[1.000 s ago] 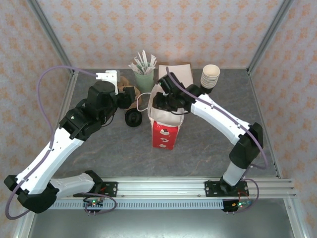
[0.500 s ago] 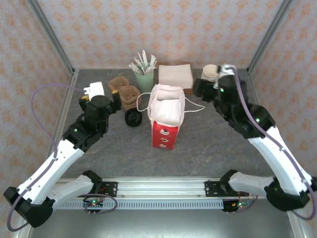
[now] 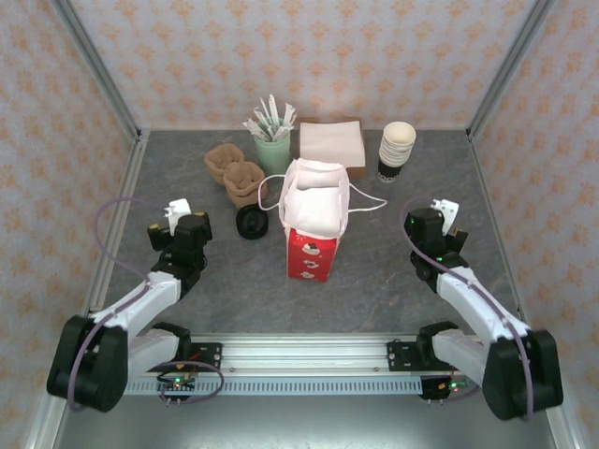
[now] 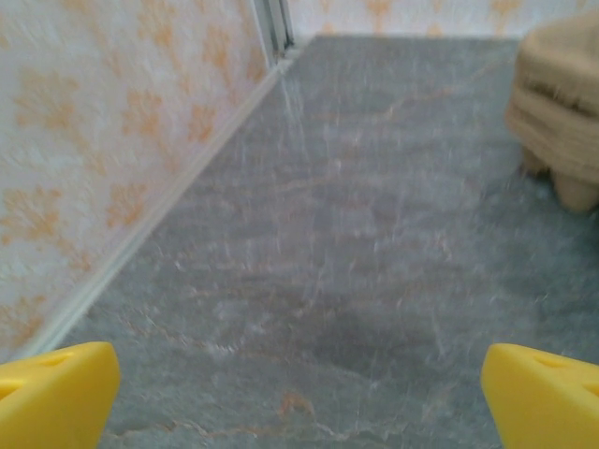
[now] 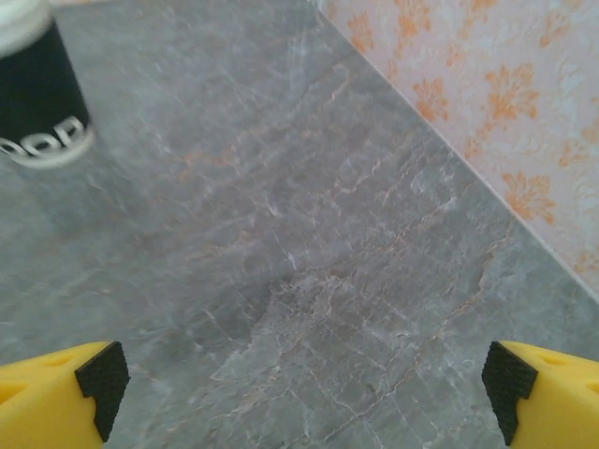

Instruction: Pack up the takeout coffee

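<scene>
The takeout coffee is hidden from every view. A red and white bag (image 3: 313, 234) stands open-topped in the middle of the table, its white handles (image 3: 360, 203) loose. My left gripper (image 3: 175, 222) is moving above the table at the left, well clear of the bag. Its yellow fingertips (image 4: 56, 393) stand wide apart over bare grey table, so it is open with nothing between them. My right gripper (image 3: 436, 222) is moving above the table at the right, also apart from the bag. It is open too, its fingertips (image 5: 547, 388) spread over bare table.
A loose black lid (image 3: 251, 223) lies left of the bag. Brown pulp cup carriers (image 3: 235, 173), a green cup of sachets (image 3: 272, 142), a napkin pile (image 3: 331, 140) and a stack of lidless cups (image 3: 396, 150) line the back. The cup stack's base (image 5: 37, 94) lies ahead of the right gripper.
Both arms have drawn back from the bag toward the near edge and dropped lower. Both grippers have opened wide.
</scene>
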`<state>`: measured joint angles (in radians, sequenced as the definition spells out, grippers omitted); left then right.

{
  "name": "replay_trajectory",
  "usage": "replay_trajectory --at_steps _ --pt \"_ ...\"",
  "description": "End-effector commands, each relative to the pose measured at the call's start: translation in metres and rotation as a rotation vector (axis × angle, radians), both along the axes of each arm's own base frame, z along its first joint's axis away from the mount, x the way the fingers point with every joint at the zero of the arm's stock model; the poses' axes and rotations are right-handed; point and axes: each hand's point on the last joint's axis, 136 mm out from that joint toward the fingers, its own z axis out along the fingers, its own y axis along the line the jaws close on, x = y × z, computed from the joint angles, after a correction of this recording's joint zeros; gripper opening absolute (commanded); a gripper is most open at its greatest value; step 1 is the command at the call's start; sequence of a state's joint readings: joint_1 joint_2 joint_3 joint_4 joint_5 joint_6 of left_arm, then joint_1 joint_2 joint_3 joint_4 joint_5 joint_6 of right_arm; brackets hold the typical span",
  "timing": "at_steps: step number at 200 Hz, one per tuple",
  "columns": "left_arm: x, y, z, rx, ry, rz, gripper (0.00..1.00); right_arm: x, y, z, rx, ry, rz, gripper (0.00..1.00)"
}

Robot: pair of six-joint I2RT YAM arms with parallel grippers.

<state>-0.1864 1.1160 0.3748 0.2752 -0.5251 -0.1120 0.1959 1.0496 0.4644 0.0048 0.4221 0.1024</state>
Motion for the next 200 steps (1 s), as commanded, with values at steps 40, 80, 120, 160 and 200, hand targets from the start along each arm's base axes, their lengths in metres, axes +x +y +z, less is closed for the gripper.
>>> replay_trajectory --at_steps 40,80,120,160,200 --pt "0.056 -0.008 0.000 -0.044 -0.136 -0.132 1.00 0.065 -0.003 0.002 0.006 -0.256 0.081 1.00" --pt "0.068 -0.005 -0.020 -0.098 -0.098 -0.157 1.00 0.074 0.016 -0.030 0.035 -0.252 0.227 0.99" --pt "0.070 -0.012 -0.024 -0.086 -0.090 -0.195 1.00 0.082 0.011 -0.032 0.050 -0.199 0.197 0.99" --pt "0.070 -0.012 -0.024 -0.086 -0.090 -0.195 1.00 0.082 0.011 -0.034 0.056 -0.185 0.198 0.99" --pt "0.070 -0.012 -0.024 -0.086 -0.088 -0.195 1.00 0.082 0.012 -0.034 0.057 -0.183 0.199 0.99"
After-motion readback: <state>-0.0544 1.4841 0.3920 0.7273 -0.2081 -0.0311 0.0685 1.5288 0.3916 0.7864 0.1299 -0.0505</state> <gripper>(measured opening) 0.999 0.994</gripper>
